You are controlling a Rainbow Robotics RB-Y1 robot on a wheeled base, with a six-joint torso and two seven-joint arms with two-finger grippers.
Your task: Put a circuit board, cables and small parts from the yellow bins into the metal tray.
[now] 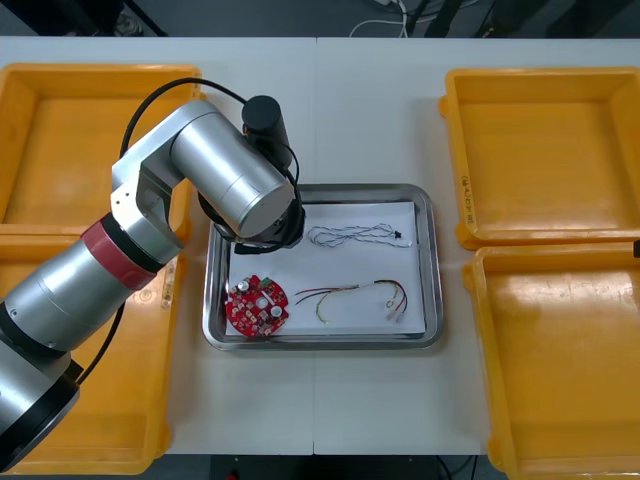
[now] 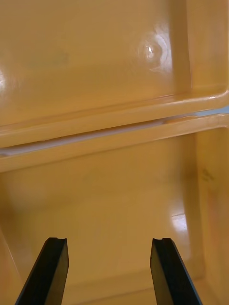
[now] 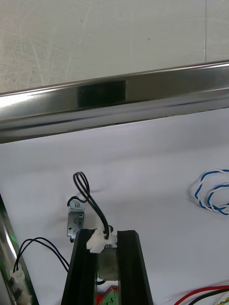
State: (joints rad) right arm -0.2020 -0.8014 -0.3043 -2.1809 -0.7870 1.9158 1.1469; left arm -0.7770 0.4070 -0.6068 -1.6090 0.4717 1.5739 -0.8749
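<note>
Over the left part of the metal tray (image 1: 431,262), my left arm (image 1: 232,178) covers its own gripper. In the left wrist view the left gripper (image 3: 109,234) is shut on a black cable (image 3: 86,191), with the cable's white plug (image 3: 97,242) and a small metal part (image 3: 108,265) between the fingers. Another small metal part (image 3: 75,222) on that cable lies on the white liner just ahead. A round red circuit board (image 1: 257,305), a twisted blue and white cable (image 1: 355,235) and a red and yellow cable (image 1: 352,294) lie in the tray. My right gripper (image 2: 109,269) stands open over a yellow bin (image 2: 114,200).
Two yellow bins (image 1: 545,150) stand at the right of the table and two more (image 1: 60,140) at the left, under my left arm. The tray's shiny rim (image 3: 119,95) runs just beyond the left fingers. The blue and white cable (image 3: 212,195) lies off to one side of them.
</note>
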